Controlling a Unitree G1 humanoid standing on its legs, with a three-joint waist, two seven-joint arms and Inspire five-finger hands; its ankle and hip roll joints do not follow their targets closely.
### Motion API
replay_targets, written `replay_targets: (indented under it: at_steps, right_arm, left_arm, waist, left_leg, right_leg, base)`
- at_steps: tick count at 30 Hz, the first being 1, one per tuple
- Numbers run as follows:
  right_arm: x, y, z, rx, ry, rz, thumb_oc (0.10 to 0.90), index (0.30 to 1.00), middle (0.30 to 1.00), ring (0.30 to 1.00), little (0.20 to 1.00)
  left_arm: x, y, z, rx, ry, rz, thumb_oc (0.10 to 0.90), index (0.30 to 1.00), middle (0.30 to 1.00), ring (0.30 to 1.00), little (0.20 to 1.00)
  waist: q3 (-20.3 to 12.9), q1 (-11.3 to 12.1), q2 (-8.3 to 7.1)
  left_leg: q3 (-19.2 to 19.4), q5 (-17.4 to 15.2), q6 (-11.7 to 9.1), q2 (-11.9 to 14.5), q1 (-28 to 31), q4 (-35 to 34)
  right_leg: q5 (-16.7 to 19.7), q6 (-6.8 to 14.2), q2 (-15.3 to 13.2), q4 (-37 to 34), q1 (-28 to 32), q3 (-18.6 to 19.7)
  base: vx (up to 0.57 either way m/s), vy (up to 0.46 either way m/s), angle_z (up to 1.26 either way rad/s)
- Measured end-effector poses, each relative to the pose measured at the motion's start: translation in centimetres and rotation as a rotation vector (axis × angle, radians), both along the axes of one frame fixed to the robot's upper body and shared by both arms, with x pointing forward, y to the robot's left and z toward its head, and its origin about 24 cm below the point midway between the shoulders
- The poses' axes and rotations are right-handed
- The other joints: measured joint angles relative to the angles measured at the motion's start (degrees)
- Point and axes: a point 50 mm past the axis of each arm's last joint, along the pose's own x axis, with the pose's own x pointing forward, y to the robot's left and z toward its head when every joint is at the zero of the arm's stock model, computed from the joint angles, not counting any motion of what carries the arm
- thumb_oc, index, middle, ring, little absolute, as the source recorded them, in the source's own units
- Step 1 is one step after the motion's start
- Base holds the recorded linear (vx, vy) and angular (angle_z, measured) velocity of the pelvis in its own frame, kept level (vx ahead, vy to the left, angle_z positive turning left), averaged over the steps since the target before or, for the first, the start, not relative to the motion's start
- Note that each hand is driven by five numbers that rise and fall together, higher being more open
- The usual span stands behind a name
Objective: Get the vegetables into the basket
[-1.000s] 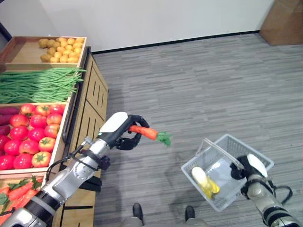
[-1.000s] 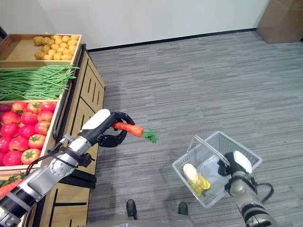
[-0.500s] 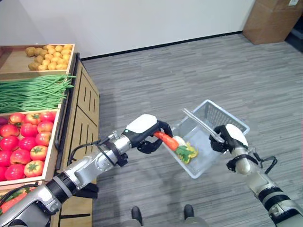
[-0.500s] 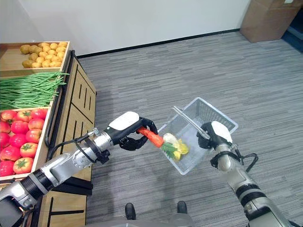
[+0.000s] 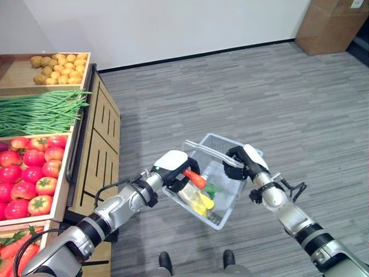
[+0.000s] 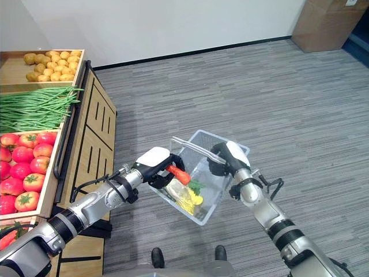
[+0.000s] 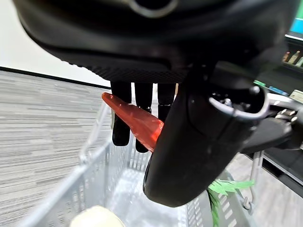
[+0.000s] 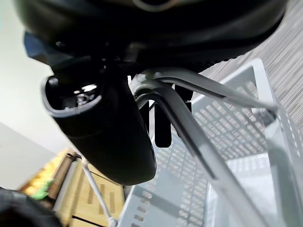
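My left hand (image 5: pixel 173 167) is shut on an orange carrot (image 5: pixel 195 178) and holds it inside the grey plastic basket (image 5: pixel 228 206), its green top (image 5: pixel 211 188) pointing down. The carrot (image 7: pixel 135 124) shows between the thumb and fingers in the left wrist view, over the basket's wall (image 7: pixel 102 156). My right hand (image 5: pixel 245 161) is shut on the basket's grey handles (image 8: pixel 189 123) and carries it above the floor. A white and yellow cabbage lies in the basket's bottom.
A wooden produce stand (image 5: pixel 98 138) stands at the left with potatoes (image 5: pixel 55 61), green beans (image 5: pixel 40 109), tomatoes (image 5: pixel 31 173) and more carrots (image 5: pixel 11 257). A cardboard box (image 5: pixel 331 23) sits at the far right by the wall. Grey floor (image 5: pixel 242 98) lies open ahead.
The right hand has brought the basket left and up towards the left hand. The carrot, earlier at the basket's rim, is now inside it, still held.
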Motion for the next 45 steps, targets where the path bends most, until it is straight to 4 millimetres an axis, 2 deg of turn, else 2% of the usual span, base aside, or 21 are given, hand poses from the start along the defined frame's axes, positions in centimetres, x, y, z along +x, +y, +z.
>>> replay_targets:
  at_steps: [1,2,3,8,18,25,26,29,32,35,36,39,40,42,43,45]
  right_arm:
    - [0.0,0.4,0.2,0.022,-0.007,0.01,0.4,0.3,0.3,0.3,0.3]
    - [0.0,0.7,0.5,0.035,-0.014,0.017,0.4,0.3,0.3,0.3,0.3]
    - [0.0,0.9,0.7,0.048,-0.021,0.023,0.4,0.3,0.3,0.3,0.3]
    - [0.1,1.5,1.3,0.094,-0.038,0.038,0.4,0.3,0.3,0.3,0.3]
    - [-0.1,1.1,0.7,0.086,-0.016,0.02,0.4,0.3,0.3,0.3,0.3]
    - [-0.4,-1.0,-2.4,0.023,0.093,-0.089,0.4,0.3,0.3,0.3,0.3]
    - [-0.8,-2.4,-3.7,-0.025,0.139,-0.156,0.4,0.3,0.3,0.3,0.3]
    - [-1.9,-4.6,-5.0,-0.065,0.192,-0.256,0.4,0.3,0.3,0.3,0.3]
    - [-3.5,-7.4,-6.7,-0.144,0.27,-0.375,0.4,0.3,0.3,0.3,0.3]
    - [-4.6,-9.1,-7.5,-0.173,0.312,-0.448,0.4,0.3,0.3,0.3,0.3]
    - [-5.1,-10.0,-7.9,-0.197,0.337,-0.482,0.4,0.3,0.3,0.3,0.3]
    - [-6.1,-11.3,-8.6,-0.226,0.385,-0.543,0.4,0.3,0.3,0.3,0.3]
    - [-6.8,-12.4,-9.0,-0.257,0.422,-0.577,0.4,0.3,0.3,0.3,0.3]
    - [-7.3,-13.0,-9.3,-0.275,0.448,-0.599,0.4,0.3,0.3,0.3,0.3]
    - [-8.2,-13.8,-9.8,-0.296,0.493,-0.631,0.4,0.3,0.3,0.3,0.3]
    - [-8.7,-14.5,-10.0,-0.316,0.525,-0.658,0.4,0.3,0.3,0.3,0.3]
  left_arm:
    - [-0.1,0.2,-0.3,-0.004,0.008,0.019,0.5,0.44,0.44,0.44,0.44]
    - [-0.2,0.3,-0.4,-0.007,0.012,0.033,0.798,0.857,0.857,0.857,0.857]
    - [-0.3,0.4,-0.6,-0.007,0.01,0.044,0.9,1.0,1.0,1.0,1.0]
    - [-0.5,1.0,-1.8,0.008,0.037,0.109,0.9,1.0,1.0,1.0,1.0]
    - [-0.9,1.9,-2.5,-0.023,0.051,0.195,0.9,1.0,1.0,1.0,1.0]
    - [-2.4,2.8,-4.0,-0.079,0.117,0.264,0.9,1.0,1.0,1.0,1.0]
    - [-3.4,3.5,-4.5,-0.149,0.165,0.319,0.9,1.0,1.0,1.0,1.0]
    - [-4.4,4.2,-5.3,-0.209,0.223,0.372,0.9,1.0,1.0,1.0,1.0]
    - [-6.8,6.2,-7.3,-0.245,0.329,0.494,0.9,1.0,1.0,1.0,1.0]
    - [-8.4,7.9,-9.4,-0.209,0.409,0.584,0.9,1.0,1.0,1.0,1.0]
    - [-9.7,9.0,-10.7,-0.175,0.465,0.64,0.9,1.0,1.0,1.0,1.0]
    - [-12.0,10.7,-12.5,-0.107,0.557,0.719,0.9,1.0,1.0,1.0,1.0]
    - [-13.7,11.6,-14.1,-0.07,0.636,0.789,0.9,1.0,1.0,1.0,1.0]
    - [-15.5,12.2,-15.2,-0.037,0.7,0.846,0.9,1.0,1.0,1.0,1.0]
    - [-17.0,12.6,-16.3,-0.003,0.767,0.907,0.9,1.0,1.0,1.0,1.0]
    - [-18.0,12.8,-16.8,0.064,0.798,0.889,0.9,1.0,1.0,1.0,1.0]
  waist:
    - [-0.03,-0.04,-0.07]
    - [-0.02,-0.08,-0.12]
    - [-0.01,-0.08,-0.16]
    - [-0.1,0.03,-0.83]
    - [-0.13,0.05,-1.53]
    - [-0.19,0.39,-1.63]
    - [-0.19,0.67,-1.63]
    - [-0.21,1.81,-1.6]
    - [-0.23,1.95,-1.56]
    - [-0.44,2.92,-1.31]
    - [-0.51,3.19,-1.19]
    - [-0.64,3.4,-1.11]
    - [-0.96,3.72,-0.71]
    - [-1.05,4.04,-0.54]
    - [-1.23,4.24,-0.31]
    - [-1.53,4.61,0.13]
  left_leg:
    - [0.08,0.0,0.0,0.02,0.0,0.0]
    - [0.16,0.0,0.01,0.02,0.0,0.0]
    - [0.21,-0.01,0.02,0.02,0.0,0.0]
    - [0.25,-0.02,0.03,0.09,0.02,0.0]
    - [0.51,-0.02,0.04,0.12,0.25,0.0]
    - [0.21,-0.03,0.04,0.12,0.53,0.0]
    - [-0.11,-0.02,0.04,0.12,0.51,0.0]
    - [-0.42,-0.02,0.04,0.1,0.48,0.0]
    - [-2.15,-0.01,0.04,0.02,0.35,0.0]
    - [-2.41,-0.02,0.04,0.07,0.33,0.0]
    - [-2.75,-0.01,0.04,0.0,0.2,0.0]
    - [-3.47,0.0,0.04,-0.06,0.15,0.0]
    - [-3.9,0.02,0.07,0.0,-0.09,0.01]
    - [-4.08,0.04,0.08,-0.02,-0.31,0.01]
    - [-4.7,0.04,0.09,-0.08,-0.41,0.01]
    - [-5.19,0.17,0.06,-0.09,-1.01,0.01]
  right_leg:
    - [0.0,0.0,0.01,0.0,-0.03,0.06]
    - [0.0,0.0,0.01,0.0,-0.1,0.11]
    - [0.01,0.0,0.01,0.0,-0.12,0.14]
    - [0.01,0.0,0.08,0.0,-0.12,0.17]
    - [0.07,-0.03,0.1,0.0,-0.06,0.45]
    - [0.06,-0.02,0.07,-0.02,0.5,0.07]
    - [0.02,-0.03,0.06,-0.02,0.69,-0.23]
    - [-0.06,-0.05,0.04,-0.03,0.86,-0.53]
    - [-0.49,-0.04,-0.03,-0.04,1.73,-2.09]
    - [-0.61,-0.07,-0.04,-0.11,1.85,-2.35]
    - [-0.69,-0.07,-0.05,-0.18,1.98,-2.77]
    - [-0.96,-0.12,-0.06,-0.24,2.32,-3.52]
    - [-1.09,-0.03,-0.16,-0.25,2.46,-3.86]
    - [-1.12,-0.04,-0.18,-0.29,2.31,-4.08]
    - [-1.31,-0.06,-0.2,-0.3,2.38,-4.58]
    - [-1.33,-0.07,-0.18,-0.3,2.03,-4.92]
  base:
    - [0.0,0.006,-0.04]
    - [0.0,0.009,-0.04]
    - [0.0,0.0,0.0]
    - [0.0,0.0,0.0]
    - [0.0,0.0,-0.01]
    - [0.0,-0.005,0.03]
    - [0.01,-0.014,0.08]
    - [0.01,-0.012,0.08]
    - [0.0,-0.014,0.22]
    - [0.0,-0.01,0.1]
    - [-0.01,-0.009,0.13]
    - [-0.02,-0.013,0.15]
    - [-0.01,-0.02,0.12]
    - [-0.02,-0.021,0.12]
    - [-0.03,-0.018,0.16]
    - [-0.02,-0.017,0.14]
